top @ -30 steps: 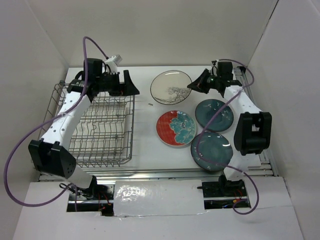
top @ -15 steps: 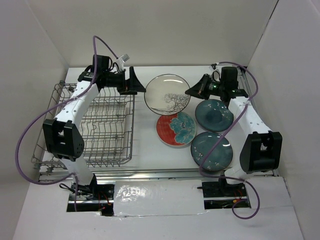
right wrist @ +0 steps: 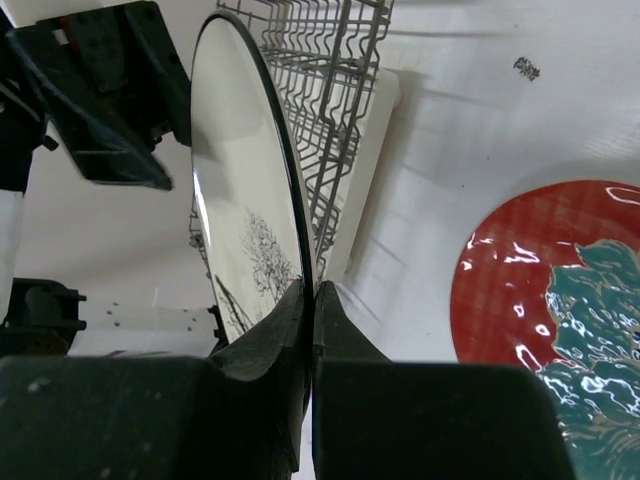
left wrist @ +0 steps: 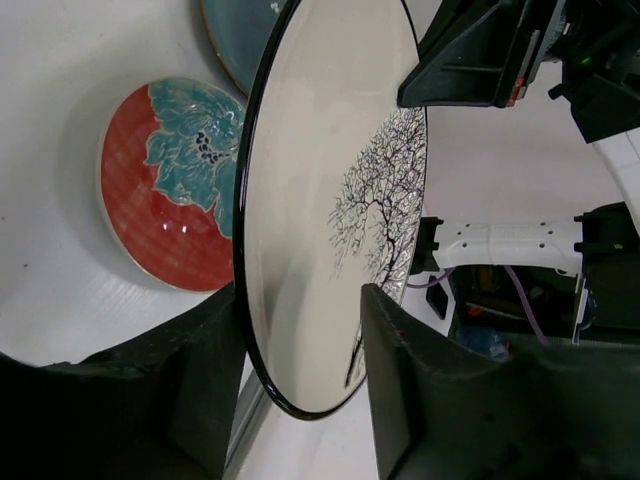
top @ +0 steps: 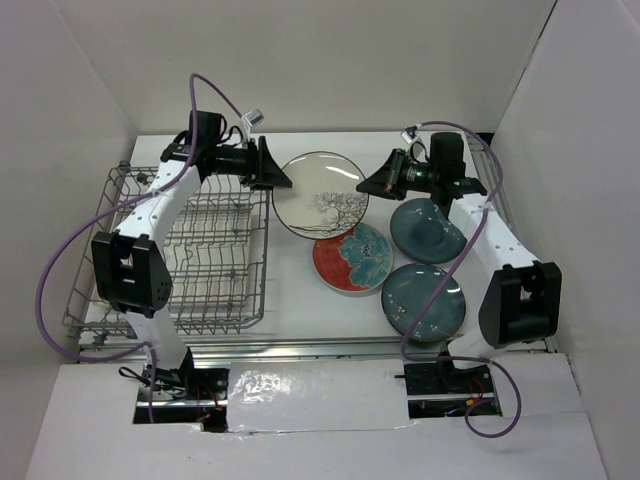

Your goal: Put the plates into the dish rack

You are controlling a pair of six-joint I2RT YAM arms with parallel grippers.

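Note:
My right gripper (top: 366,187) is shut on the right rim of the cream plate (top: 320,195) with the grey tree pattern and holds it tilted above the table. The right wrist view shows its jaws (right wrist: 312,290) pinching the plate's (right wrist: 235,170) dark edge. My left gripper (top: 281,180) is open, its jaws (left wrist: 300,300) standing either side of the plate's (left wrist: 310,180) left rim and closing. The red plate (top: 352,258) with teal flowers and two dark teal plates (top: 428,228) (top: 423,300) lie flat on the table. The dish rack (top: 105,205) stands at the left and holds no plates.
The rack's right wall (right wrist: 335,60) lies just left of the held plate. White walls enclose the table on three sides. A small dark speck (right wrist: 524,67) lies on the table behind the red plate (right wrist: 560,300).
My right gripper has lifted the cream plate off the table and carried it left and toward the front. My left gripper has swung right, and its jaws now straddle the plate's rim.

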